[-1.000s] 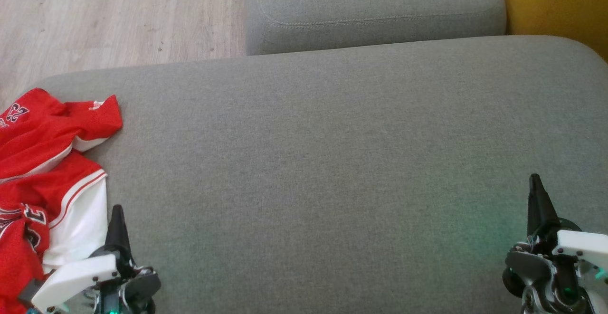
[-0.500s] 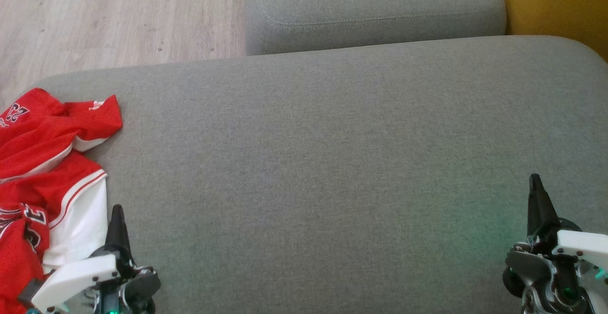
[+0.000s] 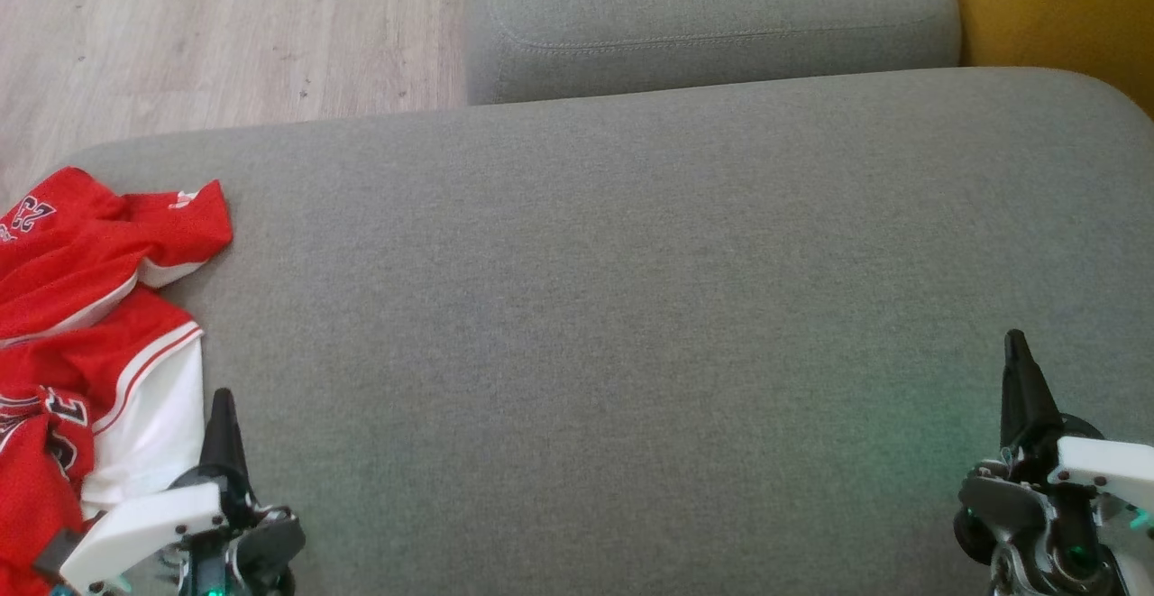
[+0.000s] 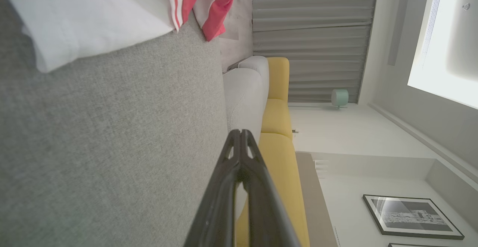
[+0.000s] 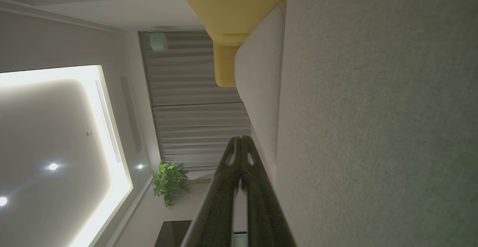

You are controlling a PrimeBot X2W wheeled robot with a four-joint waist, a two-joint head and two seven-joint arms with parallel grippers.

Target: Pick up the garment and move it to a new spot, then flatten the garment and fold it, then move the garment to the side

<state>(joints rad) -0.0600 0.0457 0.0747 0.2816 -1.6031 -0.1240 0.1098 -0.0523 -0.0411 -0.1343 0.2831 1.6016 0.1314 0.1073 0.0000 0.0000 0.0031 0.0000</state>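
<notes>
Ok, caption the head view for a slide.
Crumpled red jersey at the grey cushion's left edge; left gripper shut beside it, right gripper shut at far right.

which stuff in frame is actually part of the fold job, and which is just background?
Job:
- red and white garment, bunched at the left edge
- big grey cushion it lies on
- left gripper and right gripper, fingers shut, holding nothing

Just lying about:
- back cushion
- yellow sofa
- wood floor
- curtain
- framed picture
- potted plant
</notes>
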